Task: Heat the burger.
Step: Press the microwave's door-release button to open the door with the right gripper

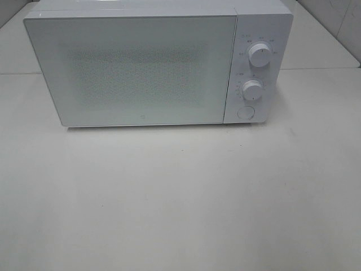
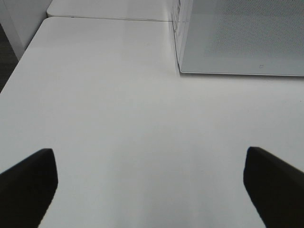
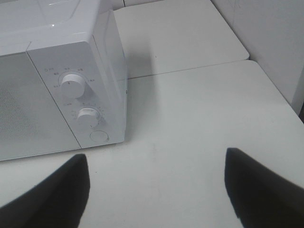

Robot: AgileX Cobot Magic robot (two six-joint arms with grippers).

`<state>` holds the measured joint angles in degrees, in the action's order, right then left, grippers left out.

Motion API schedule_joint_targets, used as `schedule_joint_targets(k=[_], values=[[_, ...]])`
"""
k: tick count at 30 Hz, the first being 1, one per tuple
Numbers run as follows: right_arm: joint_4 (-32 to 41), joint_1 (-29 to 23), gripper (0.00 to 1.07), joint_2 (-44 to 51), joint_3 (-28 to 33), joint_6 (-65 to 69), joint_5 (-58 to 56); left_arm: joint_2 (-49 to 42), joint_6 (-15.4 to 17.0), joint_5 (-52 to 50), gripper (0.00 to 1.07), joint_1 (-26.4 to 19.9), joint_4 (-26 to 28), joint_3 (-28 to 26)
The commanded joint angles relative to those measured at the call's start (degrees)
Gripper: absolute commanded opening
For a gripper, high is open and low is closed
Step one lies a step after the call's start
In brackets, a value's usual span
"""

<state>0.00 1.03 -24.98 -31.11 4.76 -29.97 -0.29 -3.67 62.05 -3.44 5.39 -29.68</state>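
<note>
The microwave [image 1: 264, 22] is white. Its door [image 1: 45, 68] is a pale grey-white, with a fine mesh of tiny grey dots across the middle. At the door's 3 o'clock, the upper knob [image 1: 259, 55], lower knob [image 1: 252, 90] and round button [image 1: 245, 112] are white, ringed by faint grey markings. The counter [image 1: 180, 197] is plain off-white. The left jaws and right jaws are matte black.

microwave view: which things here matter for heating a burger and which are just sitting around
For the job:
- microwave, door shut
- upper knob, lower knob, round button
- left gripper and right gripper, both open and empty
- the burger itself shows in no view

Just there:
- table
- rear table
- wall
</note>
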Motion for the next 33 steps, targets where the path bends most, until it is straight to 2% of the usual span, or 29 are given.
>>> schedule_joint_targets(k=[1,3,9,12,20,23,25,26,33], values=[[0.0,0.3,0.76,-2.7,-0.3,-0.6,2.6,-1.0,0.2,-0.7,1.0,-0.1,0.3,0.0],[0.0,0.3,0.76,-7.2,-0.3,-0.6,5.4,-1.0,0.2,-0.7,1.0,-0.1,0.3,0.0],[0.0,0.3,0.76,-12.0,-0.3,-0.6,9.5,-1.0,0.2,-0.7,1.0,-0.1,0.3,0.0],[0.0,0.3,0.76,-16.0,0.5,-0.4,15.2,-1.0,0.2,-0.7,1.0,-0.1,0.3,0.0],[0.0,0.1,0.76,-22.1,6.5,0.4,30.8,-1.0,0.2,-0.7,1.0,-0.1,0.3,0.0],[0.0,0.1,0.76,-22.5,7.0,0.7,32.3,-1.0,0.2,-0.7,1.0,-0.1,0.3,0.0],[0.0,0.1,0.76,-25.1,9.3,2.9,40.1,-1.0,0.2,-0.7,1.0,-0.1,0.3,0.0],[0.0,0.1,0.76,-25.1,9.3,2.9,40.1,-1.0,0.2,-0.7,1.0,-0.1,0.3,0.0],[-4.0,0.1,0.76,-30.5,13.1,9.1,55.4,-1.0,0.2,-0.7,1.0,-0.1,0.3,0.0]])
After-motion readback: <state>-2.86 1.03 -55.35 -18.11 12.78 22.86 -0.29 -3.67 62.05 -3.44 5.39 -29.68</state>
